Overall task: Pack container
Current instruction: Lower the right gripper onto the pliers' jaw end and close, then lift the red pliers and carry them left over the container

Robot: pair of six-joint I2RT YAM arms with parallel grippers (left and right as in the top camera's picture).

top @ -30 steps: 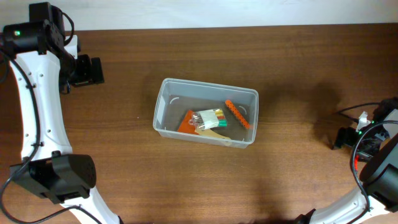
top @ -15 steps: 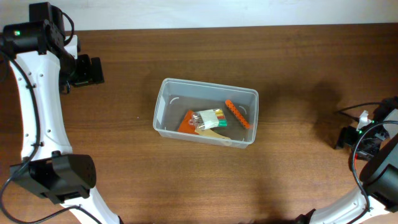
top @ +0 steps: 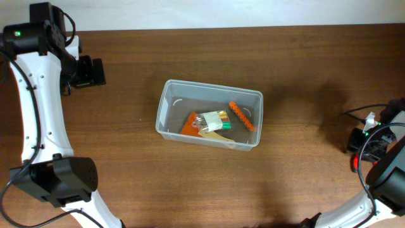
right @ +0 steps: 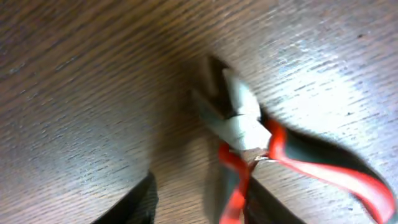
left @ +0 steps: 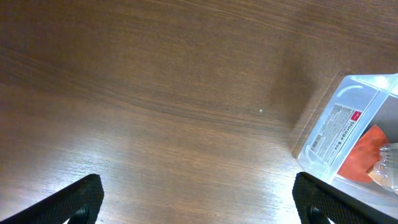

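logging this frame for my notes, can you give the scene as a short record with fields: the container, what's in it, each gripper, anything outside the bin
container: clear bin, centre of the table, no lid on
contents: orange strip, clear pack of coloured pieces, flat orange piece
left gripper: open, empty, over bare wood beside the container
right gripper: far right of the table, close to the cutters; grip unclear
cutters: red-and-black handles, on the table, outside the container
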